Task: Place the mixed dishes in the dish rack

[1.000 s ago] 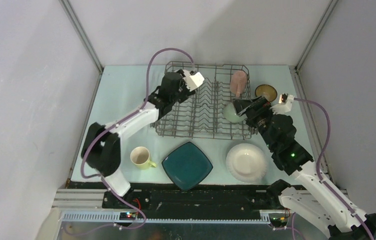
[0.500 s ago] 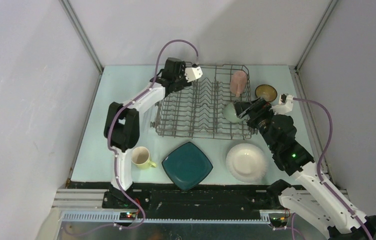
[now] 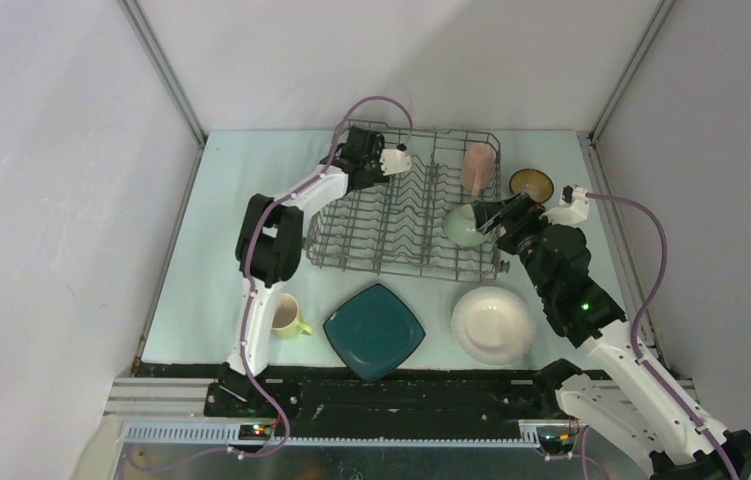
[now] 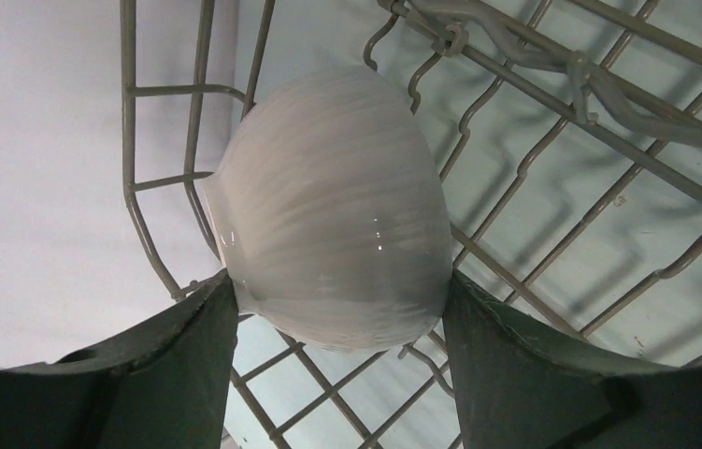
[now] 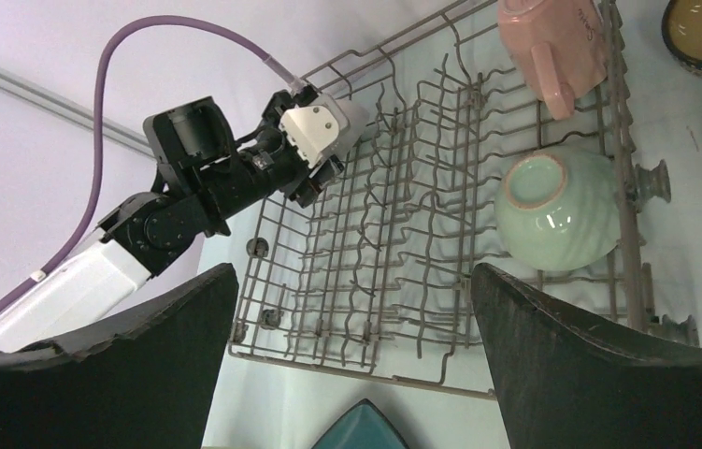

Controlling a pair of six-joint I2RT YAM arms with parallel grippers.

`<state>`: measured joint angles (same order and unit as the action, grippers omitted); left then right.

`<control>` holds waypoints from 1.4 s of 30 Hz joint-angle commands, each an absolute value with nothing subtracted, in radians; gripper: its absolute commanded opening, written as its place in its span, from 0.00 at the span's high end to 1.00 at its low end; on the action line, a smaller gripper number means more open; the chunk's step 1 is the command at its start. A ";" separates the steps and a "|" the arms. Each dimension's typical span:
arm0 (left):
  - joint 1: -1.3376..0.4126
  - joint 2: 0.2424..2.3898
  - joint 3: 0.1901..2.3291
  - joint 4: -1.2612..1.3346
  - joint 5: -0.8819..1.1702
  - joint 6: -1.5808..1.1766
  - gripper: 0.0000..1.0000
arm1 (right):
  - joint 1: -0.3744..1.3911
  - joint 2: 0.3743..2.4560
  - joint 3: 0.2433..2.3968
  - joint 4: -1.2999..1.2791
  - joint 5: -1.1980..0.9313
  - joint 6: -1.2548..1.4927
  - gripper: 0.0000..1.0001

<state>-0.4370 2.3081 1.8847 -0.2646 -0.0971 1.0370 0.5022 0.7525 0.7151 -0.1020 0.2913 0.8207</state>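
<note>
My left gripper is in the back left corner of the grey wire dish rack. In the left wrist view the gripper is shut on a white bowl, held upside down against the rack wires. My right gripper is open and empty above the rack's right side. A pale green bowl and a pink mug are in the rack. A dark teal square plate, a white round plate and a yellow-green mug lie in front of the rack.
A brown bowl stands on the table right of the rack, close to my right wrist. The right wrist view shows the rack's near rim, the green bowl, the pink mug and my left arm.
My left arm has lowered its gripper at the rack's far left corner. My right arm has barely moved.
</note>
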 commanded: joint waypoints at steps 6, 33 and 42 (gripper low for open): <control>-0.429 2.258 1.867 -0.330 -0.136 1.049 0.49 | 0.491 0.737 0.701 -0.113 0.309 0.822 0.03; -0.537 1.752 1.530 -0.081 -0.194 0.460 0.00 | 0.410 0.840 0.782 -0.227 0.001 0.610 0.01; -0.572 1.468 1.345 -0.250 -0.267 -0.228 0.00 | 0.411 0.889 0.785 -0.357 -0.166 0.538 0.02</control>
<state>-0.5797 1.6062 1.4048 -0.1677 -0.2653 0.1234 0.4137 0.8898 0.7437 -0.2859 -0.0544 0.5953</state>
